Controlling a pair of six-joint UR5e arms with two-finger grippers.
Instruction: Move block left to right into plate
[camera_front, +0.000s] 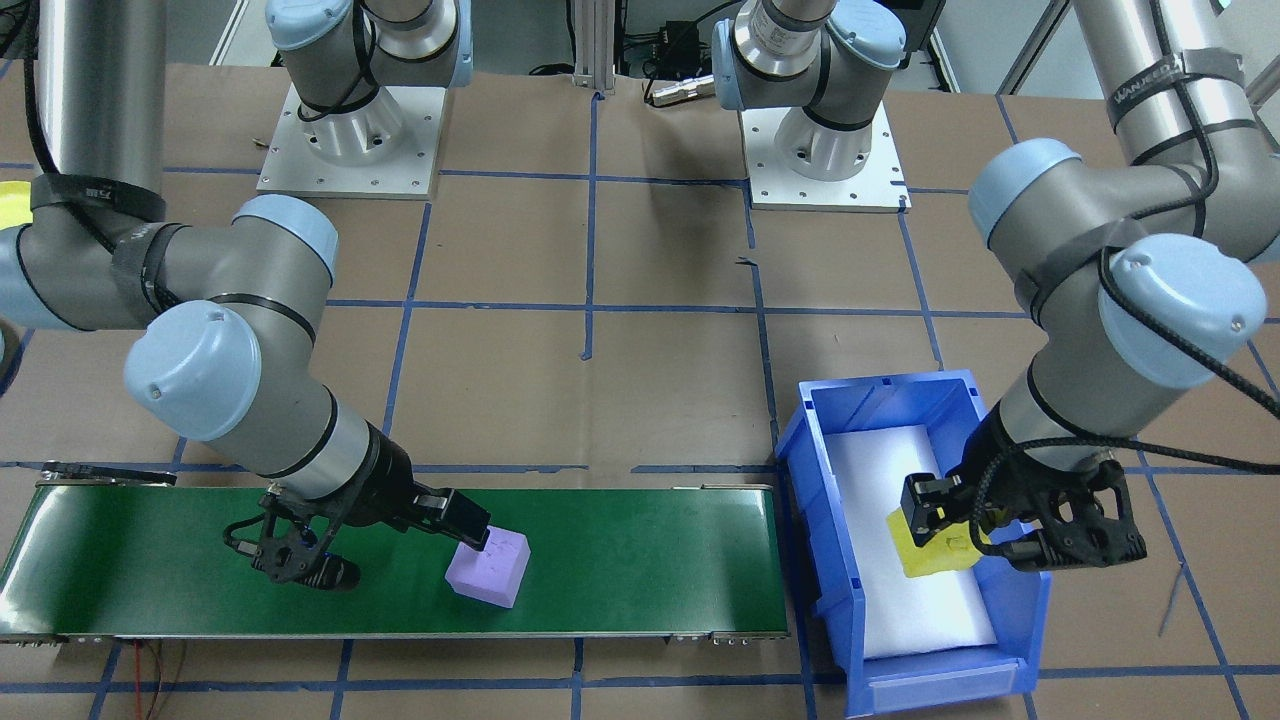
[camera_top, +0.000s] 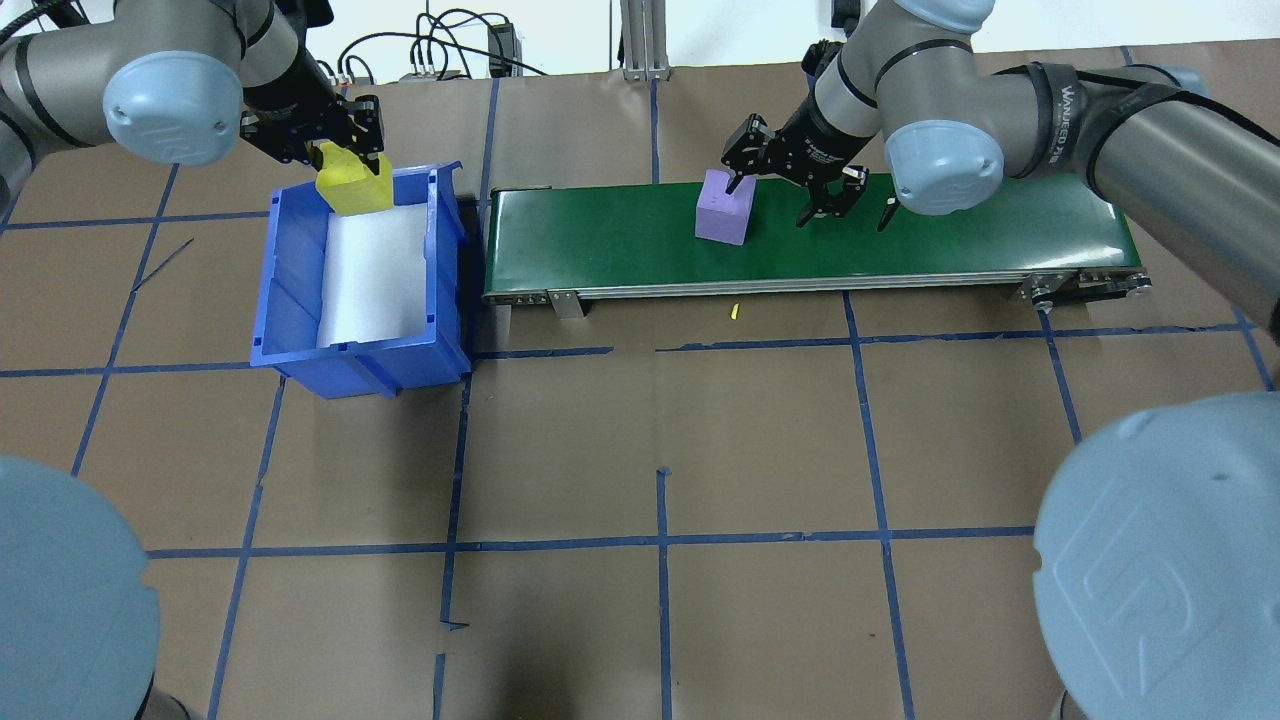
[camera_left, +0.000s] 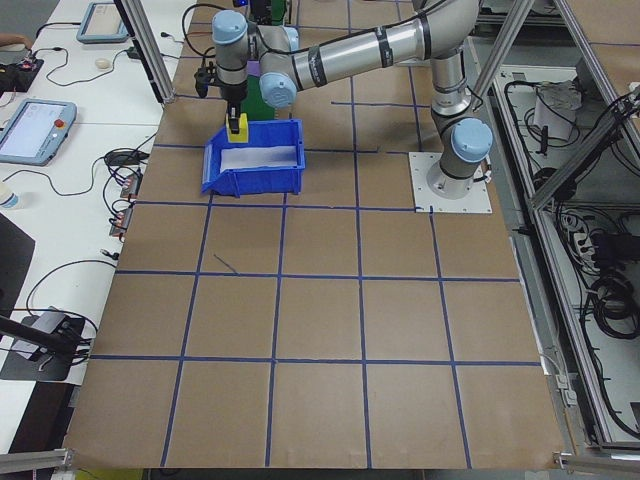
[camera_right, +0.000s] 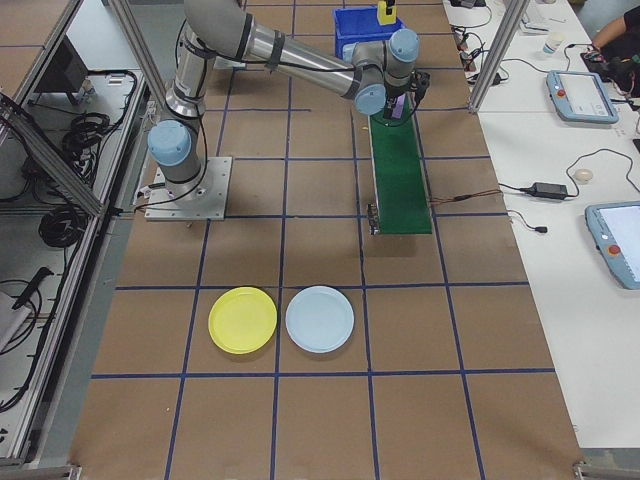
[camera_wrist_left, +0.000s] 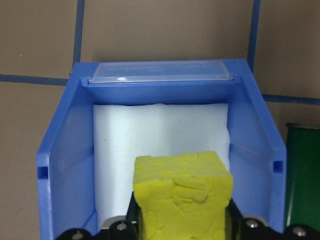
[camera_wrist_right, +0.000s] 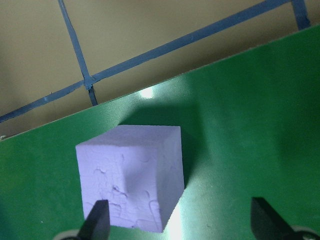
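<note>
While the purple block (camera_top: 724, 207) sits on the belt (camera_top: 800, 245), the right gripper (camera_top: 790, 190) straddles it unevenly, jaws wide; it probably needs centring before closing. Left gripper (camera_top: 335, 150) clamps a yellow block (camera_top: 354, 187) over the bin (camera_top: 300, 300). The plate (camera_right: 242, 320) lies well apart.

Two foam blocks: one yellow cube (camera_top: 352, 186) at the far left, one lilac cube (camera_top: 725, 207) to its right. One blue plastic bin (camera_top: 291, 300), one green conveyor belt (camera_top: 620, 240). Two round plates, one bright yellow (camera_right: 242, 320), one pale blue (camera_right: 320, 319). Two grey robot arms.
</note>
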